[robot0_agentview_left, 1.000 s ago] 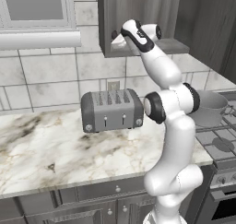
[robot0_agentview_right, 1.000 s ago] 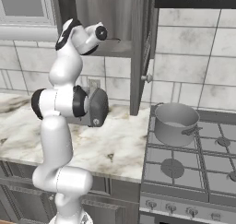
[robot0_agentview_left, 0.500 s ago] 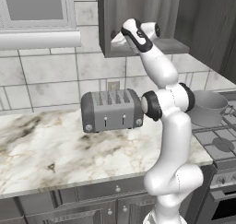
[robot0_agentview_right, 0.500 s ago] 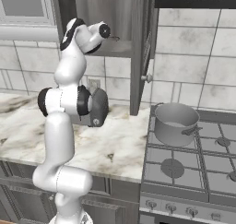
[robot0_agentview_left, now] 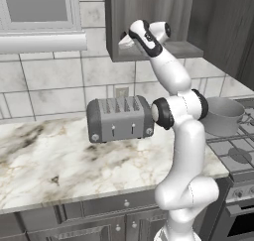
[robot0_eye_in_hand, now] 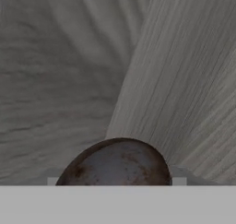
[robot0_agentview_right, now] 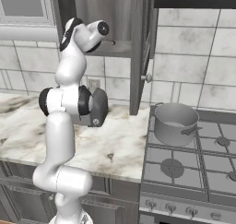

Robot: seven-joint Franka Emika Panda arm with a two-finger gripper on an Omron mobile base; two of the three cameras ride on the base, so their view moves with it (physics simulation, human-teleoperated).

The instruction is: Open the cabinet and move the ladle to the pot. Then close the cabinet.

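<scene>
Right at the lens in the hand view: the ladle [robot0_eye_in_hand: 117, 163], or rather its bowl, a dark, rust-mottled dome, rounded and dull. No telling from that whether the jaws are open or closed on it; fingertips hidden.

Above the toaster [robot0_agentview_left: 119, 118]: the gripper [robot0_agentview_left: 124, 40], pushed a shade deeper into the cabinet [robot0_agentview_left: 149, 7] than a second ago, with the elbow drawn slightly in over the toaster. Means, most likely, the last of the reach for the ladle, with the grasp itself not yet confirmed. Places the ladle on the cabinet shelf, high above the toaster and just in front of the hand.

Up and to the right of the toaster: the cabinet door [robot0_agentview_right: 138, 57], swung wide open, seen edge-on in the right base view. So: opening done; carrying and closing both left to do.

Farther right of the toaster, on the stove: the pot [robot0_agentview_right: 174, 121], grey, straight-sided, with nothing showing inside, waiting well apart from the hand.
</scene>
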